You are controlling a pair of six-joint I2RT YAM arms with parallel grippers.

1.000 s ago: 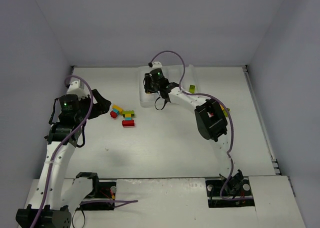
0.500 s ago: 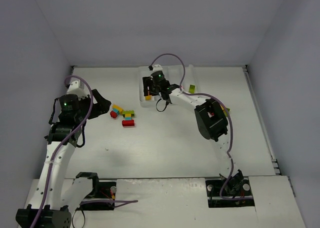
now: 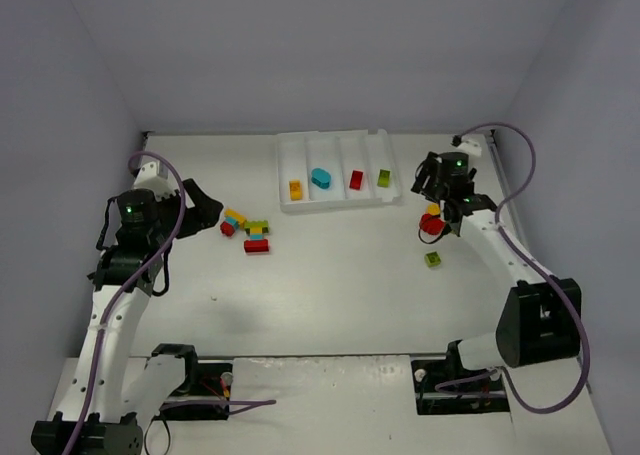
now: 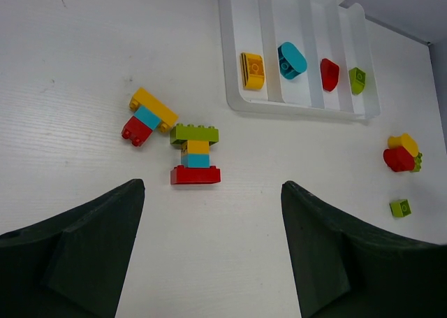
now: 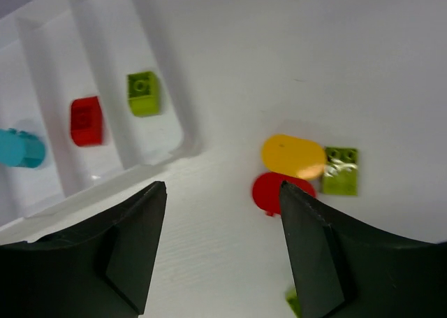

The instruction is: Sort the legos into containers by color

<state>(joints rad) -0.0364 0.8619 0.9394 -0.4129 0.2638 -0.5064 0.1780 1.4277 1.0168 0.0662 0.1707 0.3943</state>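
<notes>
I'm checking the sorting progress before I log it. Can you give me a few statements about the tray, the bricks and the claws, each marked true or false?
1. Each of the four compartments of the tray holds one brick. True.
2. The cyan brick lies in the rightmost compartment. False: in the top view it is second from the left, and the lime brick is rightmost.
3. The right claw grips a red brick. False: it is open and empty, near the red, yellow and green cluster.
4. A lone green brick lies on the table, outside the tray. True.
</notes>
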